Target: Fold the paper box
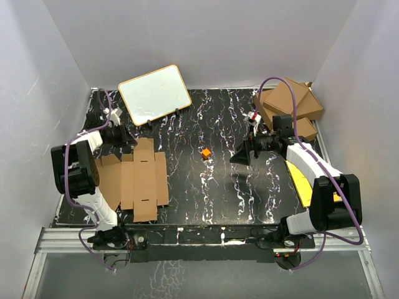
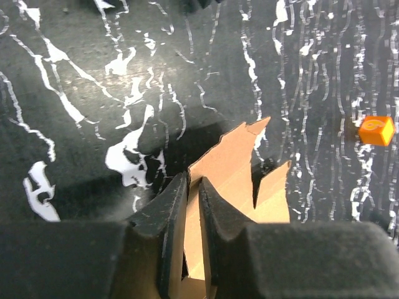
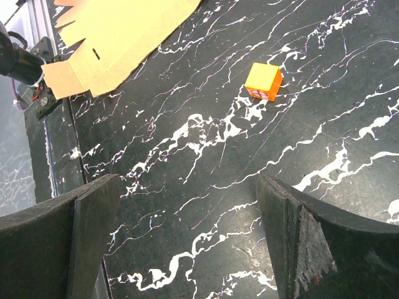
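Note:
The paper box point(image 1: 140, 180) lies as a flat brown die-cut sheet with tabbed flaps on the left of the black marbled table. My left gripper point(image 1: 129, 141) is at its far edge. In the left wrist view the gripper point(image 2: 194, 180) stands nearly closed, pinching a raised flap of the paper box point(image 2: 237, 168); cardboard fills the narrow gap between its fingers. My right gripper point(image 1: 240, 157) hovers right of centre, well away from the sheet. Its fingers are wide apart point(image 3: 187, 184) with only bare table between them. The right wrist view catches a corner of the paper box point(image 3: 124, 31) far off.
A small orange cube point(image 1: 206, 152) point(image 2: 376, 130) point(image 3: 263, 81) sits near the table's middle, between both grippers. A white board point(image 1: 154, 94) leans at the back left. Larger brown cartons point(image 1: 290, 106) are stacked at the back right, and a yellow sheet point(image 1: 300, 180) lies under the right arm.

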You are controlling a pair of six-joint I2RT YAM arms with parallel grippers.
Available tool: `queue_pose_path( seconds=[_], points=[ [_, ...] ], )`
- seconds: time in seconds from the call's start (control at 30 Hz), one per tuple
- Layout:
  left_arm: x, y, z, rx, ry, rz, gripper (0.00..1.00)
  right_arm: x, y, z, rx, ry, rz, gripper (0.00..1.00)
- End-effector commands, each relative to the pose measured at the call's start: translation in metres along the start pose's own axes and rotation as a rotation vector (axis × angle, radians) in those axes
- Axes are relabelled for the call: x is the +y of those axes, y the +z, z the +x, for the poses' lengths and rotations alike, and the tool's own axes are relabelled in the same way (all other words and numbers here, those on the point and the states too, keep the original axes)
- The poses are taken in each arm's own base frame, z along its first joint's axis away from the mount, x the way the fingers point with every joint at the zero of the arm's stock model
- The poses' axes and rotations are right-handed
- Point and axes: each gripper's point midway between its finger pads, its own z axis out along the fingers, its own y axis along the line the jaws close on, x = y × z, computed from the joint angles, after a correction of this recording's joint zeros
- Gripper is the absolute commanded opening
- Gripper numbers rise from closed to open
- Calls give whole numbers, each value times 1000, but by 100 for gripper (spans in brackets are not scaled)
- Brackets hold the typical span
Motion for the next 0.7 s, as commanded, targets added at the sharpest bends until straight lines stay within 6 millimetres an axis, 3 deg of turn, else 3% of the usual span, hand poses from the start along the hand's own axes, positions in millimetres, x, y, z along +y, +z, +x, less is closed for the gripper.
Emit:
queue_pose_path(
  seconds=[0.0, 0.47, 0.67],
  points=[
    [-25, 1, -11, -27, -33, 141, 11, 1, -2, -26, -40, -99, -4, 99],
    [-97, 7, -14, -67, -31, 345, 1, 3, 2, -23, -45, -61, -44, 98],
    [-122, 6, -16, -70, 33, 334, 0, 6, 6, -20, -48, -34, -74, 98]
  ],
)
